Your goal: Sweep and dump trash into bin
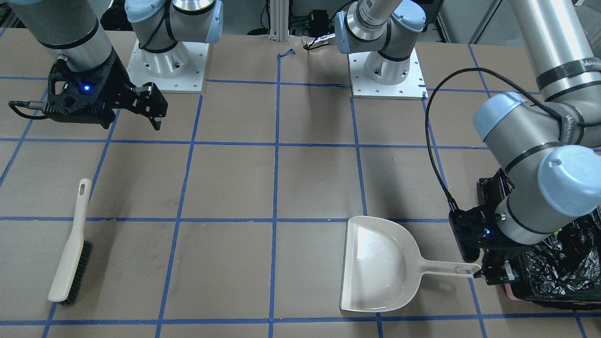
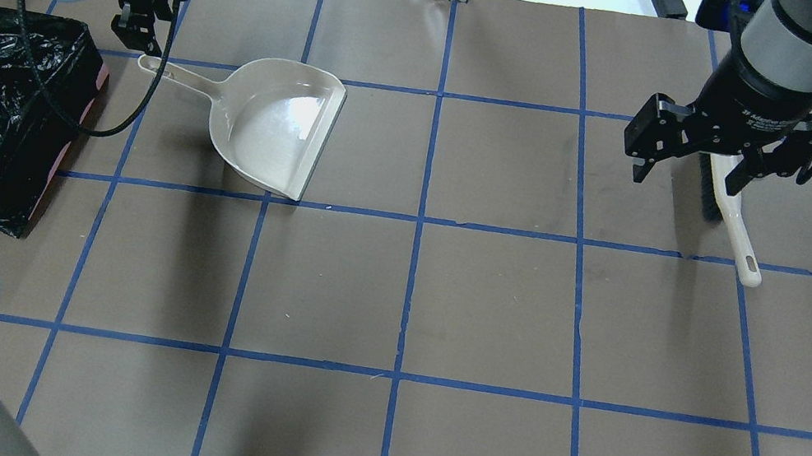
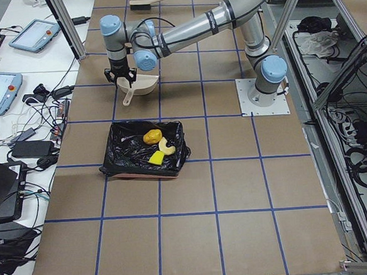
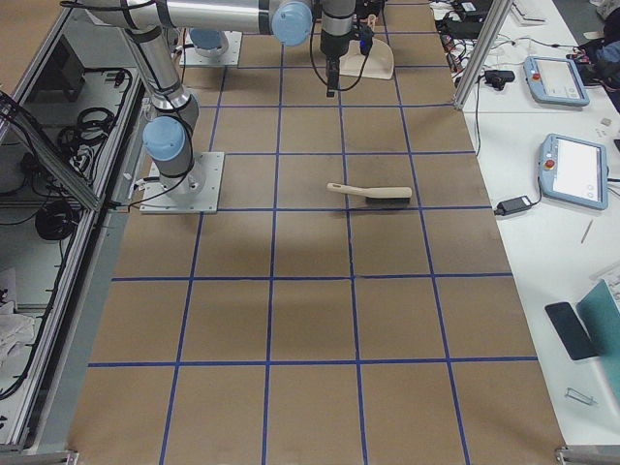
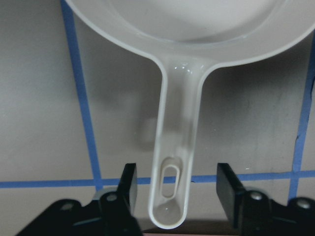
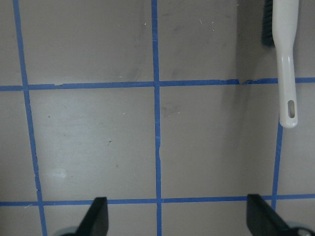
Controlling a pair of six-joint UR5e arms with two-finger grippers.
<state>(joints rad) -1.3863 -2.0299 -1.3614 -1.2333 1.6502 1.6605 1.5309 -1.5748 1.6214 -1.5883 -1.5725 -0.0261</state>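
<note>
Two tablets [image 4: 576,170] beside blue-gridded table [image 4: 310,320]

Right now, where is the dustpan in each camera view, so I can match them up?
Front-facing: dustpan lower right of centre, handle pointing right.
Overhead: upper left, handle pointing left.
Exterior left: upper left of centre.
Exterior right: near the top edge, right of centre.
Left wrist: pan across the top, handle running down.
Right wrist: not in it.
Landmark: the left gripper, open astride the handle tip.
</note>
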